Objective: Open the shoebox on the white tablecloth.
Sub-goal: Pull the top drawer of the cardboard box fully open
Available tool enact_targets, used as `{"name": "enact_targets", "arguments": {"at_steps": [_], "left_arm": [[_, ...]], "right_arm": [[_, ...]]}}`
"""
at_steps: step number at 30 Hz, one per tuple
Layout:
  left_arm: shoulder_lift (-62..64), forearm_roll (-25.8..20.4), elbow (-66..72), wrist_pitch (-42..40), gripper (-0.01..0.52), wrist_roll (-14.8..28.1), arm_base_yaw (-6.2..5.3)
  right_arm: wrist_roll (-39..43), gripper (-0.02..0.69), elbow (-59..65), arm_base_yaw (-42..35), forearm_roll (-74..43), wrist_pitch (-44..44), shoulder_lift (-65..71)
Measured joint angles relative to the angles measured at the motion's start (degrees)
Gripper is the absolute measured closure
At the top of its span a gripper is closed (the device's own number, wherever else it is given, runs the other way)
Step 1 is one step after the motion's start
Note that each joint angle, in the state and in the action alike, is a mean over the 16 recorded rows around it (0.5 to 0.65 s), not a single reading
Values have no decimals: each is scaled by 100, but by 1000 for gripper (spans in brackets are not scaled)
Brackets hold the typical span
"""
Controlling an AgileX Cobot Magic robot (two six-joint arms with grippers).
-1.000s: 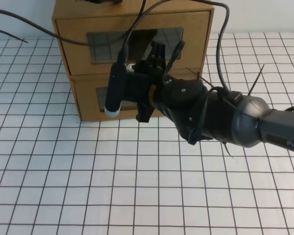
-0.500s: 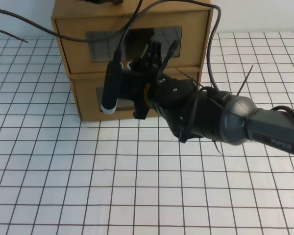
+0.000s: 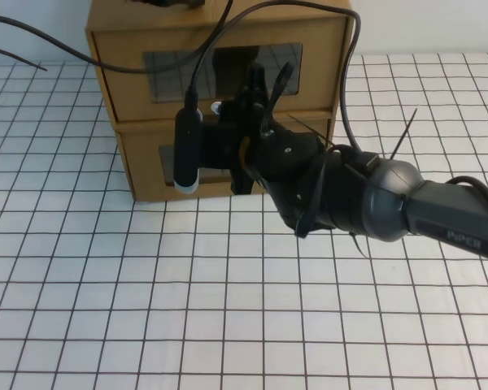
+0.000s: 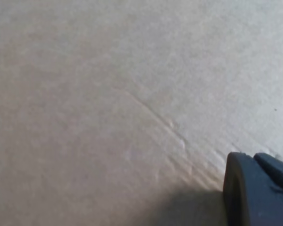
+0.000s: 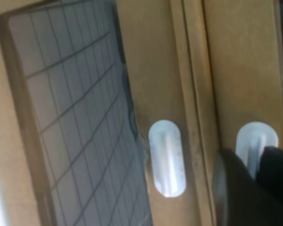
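2 stacked boxes, 2 white tabs – right end effector state unclear

High overview; wrist close-ups (both on cardboard)

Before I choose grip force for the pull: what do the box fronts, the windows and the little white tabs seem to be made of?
Box fronts: matte brown cardboard, judging by the dull fibrous look. Windows: clear glossy film or plastic, mirroring the tablecloth grid. White tabs: smooth and slightly shiny, probably plastic. The right gripper sits at the other tab.
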Motion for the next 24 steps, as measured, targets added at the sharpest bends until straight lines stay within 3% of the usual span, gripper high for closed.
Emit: {"name": "enact_targets", "arguments": {"at_steps": [11, 24], "left_arm": [[-1, -30, -6, 63, 516, -42, 0], [-9, -96, -9, 199, 516, -215, 0]], "right_arm": [[-213, 650, 1, 94, 34, 341, 0], [-223, 666, 661, 509, 366, 851, -596]]}}
